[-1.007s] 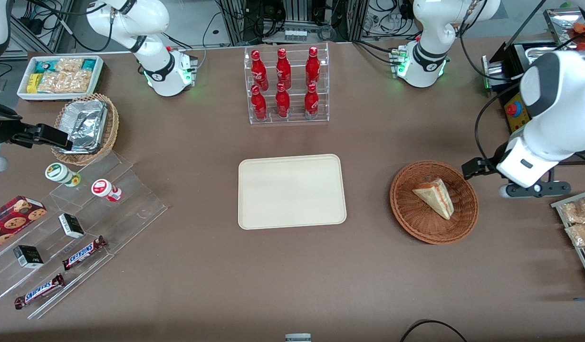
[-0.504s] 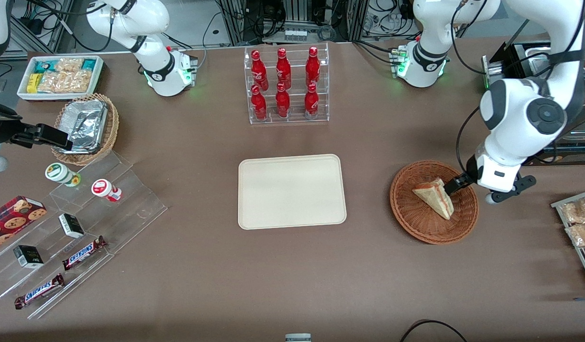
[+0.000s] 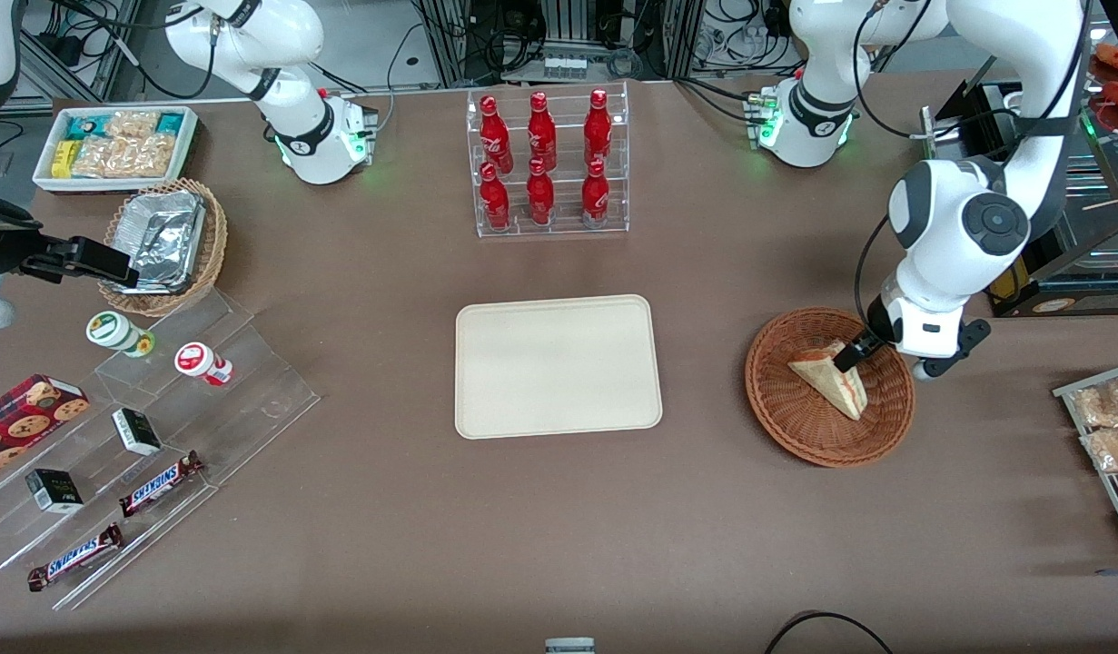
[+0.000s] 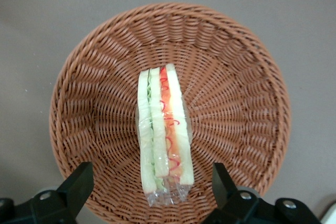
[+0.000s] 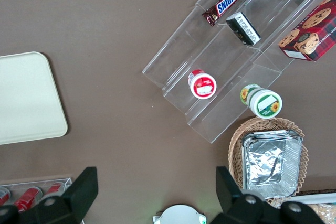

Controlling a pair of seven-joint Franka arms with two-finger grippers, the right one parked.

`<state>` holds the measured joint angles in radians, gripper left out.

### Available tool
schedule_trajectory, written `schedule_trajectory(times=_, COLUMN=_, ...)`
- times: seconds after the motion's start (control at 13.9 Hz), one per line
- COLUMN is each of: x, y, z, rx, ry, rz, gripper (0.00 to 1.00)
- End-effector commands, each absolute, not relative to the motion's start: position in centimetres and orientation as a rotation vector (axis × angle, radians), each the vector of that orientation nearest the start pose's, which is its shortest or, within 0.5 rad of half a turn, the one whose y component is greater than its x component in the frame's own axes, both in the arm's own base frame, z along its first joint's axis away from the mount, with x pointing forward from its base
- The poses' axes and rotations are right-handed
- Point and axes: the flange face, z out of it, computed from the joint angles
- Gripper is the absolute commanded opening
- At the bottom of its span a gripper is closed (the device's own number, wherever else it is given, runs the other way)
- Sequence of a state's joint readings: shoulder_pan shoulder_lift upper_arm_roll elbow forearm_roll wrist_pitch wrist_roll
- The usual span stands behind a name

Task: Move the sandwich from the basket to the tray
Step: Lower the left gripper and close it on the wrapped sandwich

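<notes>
Over the wicker basket [image 3: 829,388], your left gripper [image 4: 152,187] hangs with its fingers spread wide, holding nothing.

In the basket you have the sandwich [image 3: 831,376], a wrapped triangular wedge lying on the weave; from the wrist camera its cut edge faces up, showing pale bread, green filling and a red-pink stripe [image 4: 163,137]. The two black fingertips [image 4: 77,183] sit one on each side of the sandwich's nearer end, apart from it, with the wedge lined up between them. From the front you see one dark fingertip just at the sandwich's upper corner, above the basket's rim. The cream tray [image 3: 557,365] lies flat at the table's middle, well apart from the basket, toward the parked arm's end. A clear rack of red bottles [image 3: 548,163] stands farther from the front camera than the tray.
</notes>
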<state>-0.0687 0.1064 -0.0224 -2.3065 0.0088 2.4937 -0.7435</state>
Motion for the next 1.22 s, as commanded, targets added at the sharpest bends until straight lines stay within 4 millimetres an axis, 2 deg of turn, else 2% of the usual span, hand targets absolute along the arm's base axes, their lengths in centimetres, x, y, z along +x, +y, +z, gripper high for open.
schedule_trajectory(times=0.0, x=52.6, y=-5.2, z=28.9, rx=-3.001, ry=-1.06, rz=-0.143, gripper=1.0)
schedule_trajectory(times=0.14, x=52.7, y=-5.2, z=27.7, rx=-3.002, ry=-1.069, rz=-0.147, gripper=1.0)
schedule_trajectory(times=0.43, x=52.8, y=-5.3, z=26.8, rx=-2.999, ry=-1.084, rz=-0.143, gripper=1.0)
schedule_trajectory(times=0.79, x=52.8, y=-6.4, z=24.8, rx=-3.009, ry=-1.084, rz=-0.142, gripper=1.0)
schedule_trajectory(times=0.86, x=52.8, y=-6.6, z=24.7, rx=-3.011, ry=-1.077, rz=-0.14, gripper=0.95)
schedule_trajectory(times=0.94, x=52.8, y=-6.7, z=24.5, rx=-3.012, ry=-1.072, rz=-0.133, gripper=0.68)
schedule_trajectory(times=1.01, x=52.9, y=-6.7, z=24.6, rx=-3.014, ry=-1.066, rz=-0.135, gripper=0.29)
schedule_trajectory(times=1.08, x=52.9, y=-6.7, z=24.7, rx=-3.019, ry=-1.042, rz=-0.132, gripper=0.0)
schedule_trajectory(times=1.15, x=53.0, y=-6.7, z=24.9, rx=-3.021, ry=-1.026, rz=-0.137, gripper=0.0)
